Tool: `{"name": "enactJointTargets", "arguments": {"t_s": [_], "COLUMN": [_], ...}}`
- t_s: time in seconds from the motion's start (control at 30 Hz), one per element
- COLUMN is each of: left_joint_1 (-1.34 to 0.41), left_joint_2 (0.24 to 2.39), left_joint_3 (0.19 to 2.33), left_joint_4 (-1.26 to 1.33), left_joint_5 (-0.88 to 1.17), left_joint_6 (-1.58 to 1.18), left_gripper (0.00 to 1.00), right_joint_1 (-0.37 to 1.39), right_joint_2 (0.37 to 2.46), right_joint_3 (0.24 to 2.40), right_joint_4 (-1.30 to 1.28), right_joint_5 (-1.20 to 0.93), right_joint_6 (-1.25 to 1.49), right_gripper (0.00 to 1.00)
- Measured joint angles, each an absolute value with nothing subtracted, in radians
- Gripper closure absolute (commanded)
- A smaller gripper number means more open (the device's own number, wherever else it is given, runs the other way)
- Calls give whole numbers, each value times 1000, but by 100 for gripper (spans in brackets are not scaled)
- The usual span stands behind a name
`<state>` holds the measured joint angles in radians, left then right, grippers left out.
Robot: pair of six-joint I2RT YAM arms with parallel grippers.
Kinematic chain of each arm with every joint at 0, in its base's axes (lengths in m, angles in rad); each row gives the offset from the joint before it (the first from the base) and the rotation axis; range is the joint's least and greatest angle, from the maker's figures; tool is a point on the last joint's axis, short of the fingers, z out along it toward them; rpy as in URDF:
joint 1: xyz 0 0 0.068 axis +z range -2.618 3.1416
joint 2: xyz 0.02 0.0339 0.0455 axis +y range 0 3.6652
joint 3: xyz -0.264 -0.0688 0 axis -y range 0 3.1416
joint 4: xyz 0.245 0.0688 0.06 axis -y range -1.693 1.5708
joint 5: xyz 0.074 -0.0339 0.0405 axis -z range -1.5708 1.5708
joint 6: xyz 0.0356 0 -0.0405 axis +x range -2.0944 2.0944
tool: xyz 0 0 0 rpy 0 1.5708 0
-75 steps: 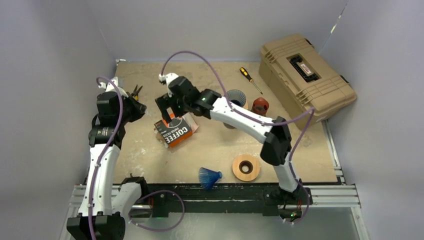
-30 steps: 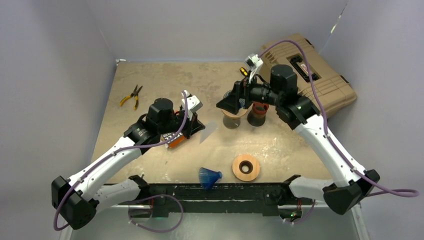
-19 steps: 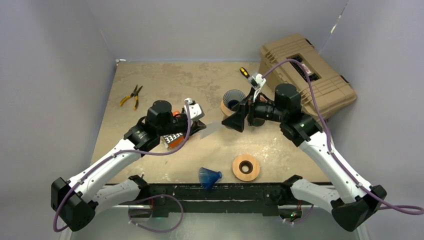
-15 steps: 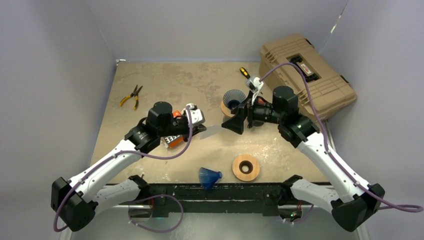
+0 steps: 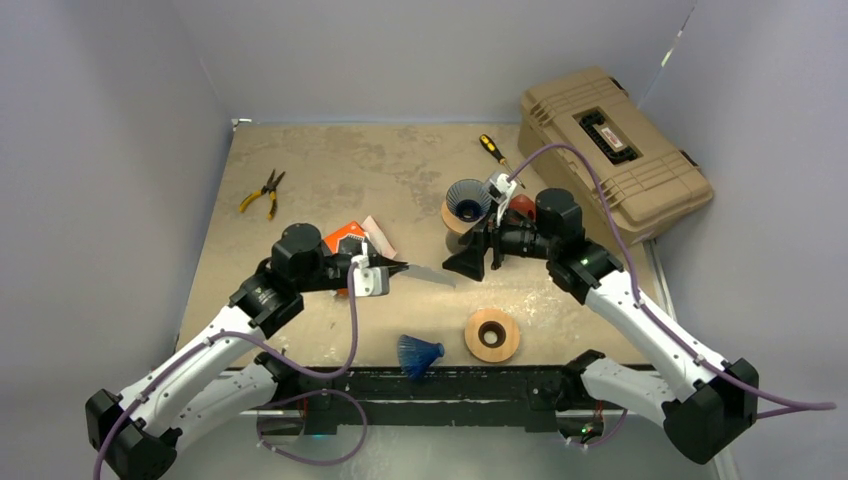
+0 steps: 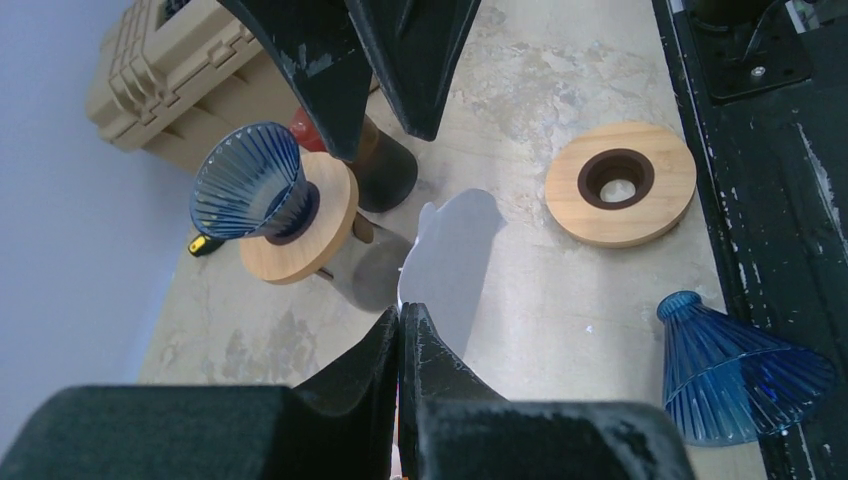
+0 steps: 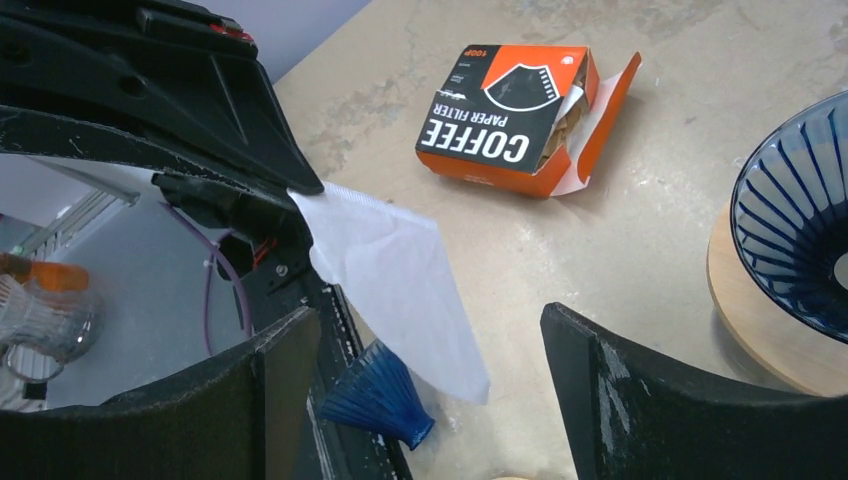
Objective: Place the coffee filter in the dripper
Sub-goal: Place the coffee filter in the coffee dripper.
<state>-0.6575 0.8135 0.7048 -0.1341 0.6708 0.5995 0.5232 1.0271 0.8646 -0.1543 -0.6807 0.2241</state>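
**Filter pinched in the left gripper, held out to the open right gripper**

The left gripper is clamped shut on one corner of the white coffee filter. The rest of the sheet sticks out flat past the fingertips, above the table and not touching it.

The right gripper faces the left one from the other side, with its jaws spread wide. In the right wrist view the free end of the filter reaches into the gap between its two fingers. It touches neither of them, so this gripper holds nothing.

Just behind the right gripper stands the blue dripper. It sits upright, mouth up, in a wooden ring on a glass cup. A dark red object stands next to it.

The orange filter box lies open on the table behind the left gripper.

Nearer the arm bases, a second blue dripper lies on its side, with a loose wooden ring beside it.

Farther off are a tan toolbox at the right rear, a screwdriver next to it, and pliers at the left.
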Motion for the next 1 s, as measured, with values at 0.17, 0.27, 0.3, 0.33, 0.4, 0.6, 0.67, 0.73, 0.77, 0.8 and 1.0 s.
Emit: {"name": "enactJointTargets", "arguments": {"t_s": [0.17,0.27,0.3,0.33,0.4,0.6,0.67,0.73,0.77,0.8,1.0], "left_joint_1": [-657,-657,-657,-657,-657,-657,-657,-657,-657,-657,-657], "left_joint_2": [814,814,814,814,814,818,820,821,821,821,822], "left_joint_3": [705,705,705,705,705,705,705,705,705,705,705], "left_joint_4": [-124,-113,-108,-101,-86,-68,-68,-68,-68,-67,-30], "left_joint_5": [695,707,709,712,718,728,728,729,729,729,730], "left_joint_6": [625,623,622,622,619,611,606,602,595,590,557], "left_gripper": [100,100,100,100,100,100,100,100,100,100,100], "right_joint_1": [523,523,523,523,523,523,523,523,523,523,523], "right_joint_2": [1027,1028,1028,1029,1029,1047,1048,1048,1048,1048,1047], "right_joint_3": [861,858,855,851,841,810,805,802,802,801,794], "right_joint_4": [-137,-133,-133,-130,-126,-119,-119,-118,-118,-118,-115], "right_joint_5": [-690,-691,-691,-691,-692,-699,-699,-699,-699,-699,-672], "right_joint_6": [215,204,200,197,192,178,175,173,172,171,173], "right_gripper": [15,14,14,13,12,10,9,9,9,9,9]}}
